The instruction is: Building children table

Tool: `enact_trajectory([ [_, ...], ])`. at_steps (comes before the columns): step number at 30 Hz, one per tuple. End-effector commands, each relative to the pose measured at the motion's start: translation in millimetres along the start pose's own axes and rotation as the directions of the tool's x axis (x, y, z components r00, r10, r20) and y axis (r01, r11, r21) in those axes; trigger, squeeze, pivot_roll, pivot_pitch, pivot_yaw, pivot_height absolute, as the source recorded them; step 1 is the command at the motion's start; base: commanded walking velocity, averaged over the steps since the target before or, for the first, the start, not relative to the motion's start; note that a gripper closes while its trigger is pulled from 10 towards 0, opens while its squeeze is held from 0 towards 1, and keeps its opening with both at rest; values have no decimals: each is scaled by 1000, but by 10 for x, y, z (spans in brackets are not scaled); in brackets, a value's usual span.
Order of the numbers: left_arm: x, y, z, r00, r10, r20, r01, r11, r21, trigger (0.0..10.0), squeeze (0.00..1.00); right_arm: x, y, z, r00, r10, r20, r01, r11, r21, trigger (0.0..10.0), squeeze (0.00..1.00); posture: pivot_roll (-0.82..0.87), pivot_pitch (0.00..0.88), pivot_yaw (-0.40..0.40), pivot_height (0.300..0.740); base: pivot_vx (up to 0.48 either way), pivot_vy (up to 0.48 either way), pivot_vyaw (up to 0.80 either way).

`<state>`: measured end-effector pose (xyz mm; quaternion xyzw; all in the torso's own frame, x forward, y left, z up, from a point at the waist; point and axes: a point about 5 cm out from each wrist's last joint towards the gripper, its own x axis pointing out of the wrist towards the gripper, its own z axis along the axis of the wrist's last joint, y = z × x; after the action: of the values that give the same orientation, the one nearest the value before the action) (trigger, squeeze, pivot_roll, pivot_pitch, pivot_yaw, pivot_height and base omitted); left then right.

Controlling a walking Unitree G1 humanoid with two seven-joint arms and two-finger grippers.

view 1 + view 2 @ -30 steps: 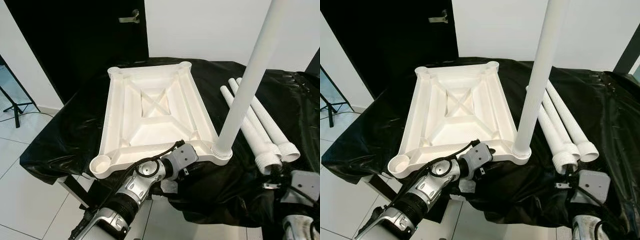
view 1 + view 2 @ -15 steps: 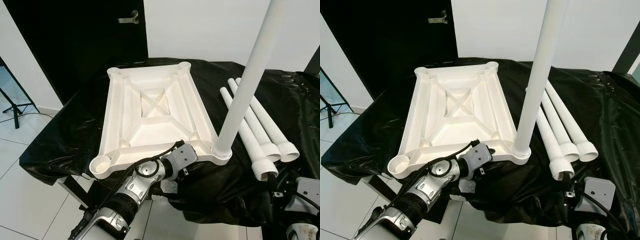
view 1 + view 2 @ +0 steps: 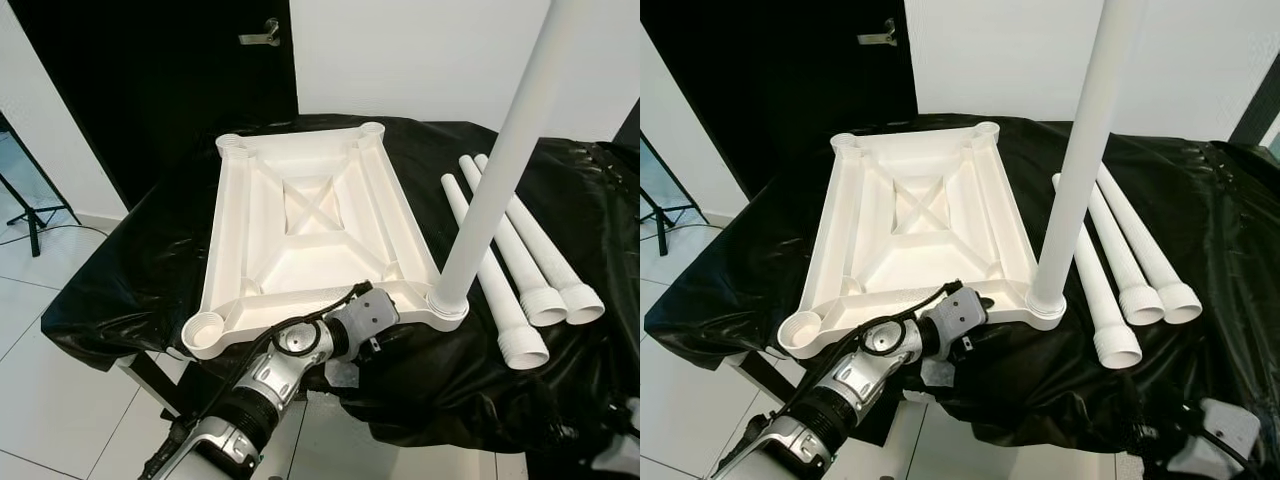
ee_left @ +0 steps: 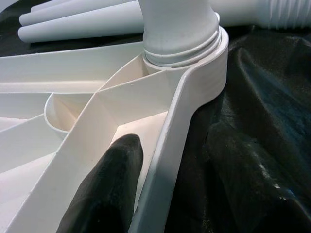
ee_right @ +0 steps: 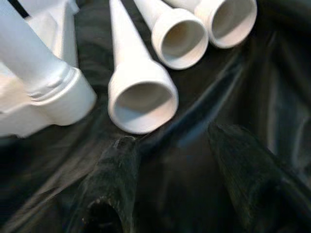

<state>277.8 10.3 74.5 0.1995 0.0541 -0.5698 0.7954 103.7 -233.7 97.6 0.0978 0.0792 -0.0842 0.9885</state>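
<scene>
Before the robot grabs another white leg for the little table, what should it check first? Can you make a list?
1. First leg standing upright in its corner socket: ok.
2. Tabletop lying upside down on the black sheet, sockets facing up: ok.
3. Left gripper bracing the tabletop's near edge, one finger inside the rim and one outside: ok.
4. Three loose legs lying side by side on the sheet, open ends toward the robot: ok.
5. Right gripper open and pointed at the nearest loose leg: ok.
6. First leg screwed in fully tight: cannot tell.
</scene>
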Motion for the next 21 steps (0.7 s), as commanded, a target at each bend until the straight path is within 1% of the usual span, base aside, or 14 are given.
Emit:
enact_trajectory([
  [1, -53, -226, -368, 981, -134, -141, 119, 987, -109, 10000, 0, -31, 35, 60, 999, 47, 27, -49, 997, 56, 10000, 0, 82, 0, 2, 740, 0, 0, 0],
  [2, -53, -226, -368, 981, -134, -141, 119, 987, -109, 10000, 0, -31, 35, 60, 999, 47, 27, -49, 997, 56, 10000, 0, 82, 0, 2, 740, 0, 0, 0],
  [4, -47, -222, -362, 980, -138, -140, 124, 987, -105, 10000, 0, -38, 73, 154, 993, 79, 86, -85, 994, 62, 10000, 0, 75, 0, 6, 740, 0, 0, 0],
  [5, -38, -222, -358, 980, -141, -141, 128, 987, -100, 10000, 0, 1, 91, 212, 989, 81, 124, -85, 996, 28, 10000, 0, 71, 0, 8, 740, 0, 0, 0],
  [7, -32, -222, -356, 979, -143, -142, 130, 987, -97, 10000, 0, 30, 101, 247, 986, 79, 149, -80, 997, 3, 10000, 0, 70, 0, 9, 740, 0, 0, 0],
  [9, -13, -218, -345, 980, -142, -142, 130, 988, -88, 10000, 0, 151, 119, 313, 978, 72, 197, -66, 997, -38, 10000, 0, 75, 0, 10, 740, 0, 0, 0],
  [10, -13, -218, -345, 980, -142, -142, 130, 988, -88, 10000, 0, 151, 119, 313, 978, 72, 197, -66, 997, -38, 10000, 0, 75, 0, 10, 740, 0, 0, 0],
  [13, 6, -175, -308, 986, -115, -124, 104, 991, -87, 10000, 0, 378, 172, 426, 962, 89, 260, -66, 993, -99, 10000, 0, 89, 0, 4, 740, 0, 0, 0],
  [15, 8, -155, -301, 987, -104, -123, 94, 992, -89, 10000, 0, 465, 217, 464, 955, 118, 271, -87, 989, -123, 10000, 0, 95, 0, 2, 740, 0, 0, 0],
  [16, 8, -155, -301, 987, -104, -123, 94, 992, -89, 10000, 0, 465, 217, 464, 955, 118, 271, -87, 989, -123, 10000, 0, 95, 0, 2, 740, 0, 0, 0],
  [17, 3, -143, -309, 986, -97, -133, 85, 992, -92, 10000, 0, 583, 311, 505, 943, 186, 277, -132, 970, -202, 10000, 0, 108, 0, -4, 740, 0, 0, 0],
  [18, 3, -143, -309, 986, -97, -133, 85, 992, -92, 10000, 0, 583, 311, 505, 943, 186, 277, -132, 970, -202, 10000, 0, 108, 0, -4, 740, 0, 0, 0],
  [19, 1, -138, -315, 986, -93, -139, 80, 992, -94, 10000, 0, 627, 353, 524, 935, 222, 277, -156, 958, -241, 10000, 0, 108, 0, -4, 740, 0, 0, 0],
  [21, -3, -133, -323, 986, -87, -142, 74, 993, -94, 10000, 0, 745, 509, 539, 904, 362, 229, -266, 894, -362, 10000, 0, 115, 0, -7, 740, 0, 0, 0],
])
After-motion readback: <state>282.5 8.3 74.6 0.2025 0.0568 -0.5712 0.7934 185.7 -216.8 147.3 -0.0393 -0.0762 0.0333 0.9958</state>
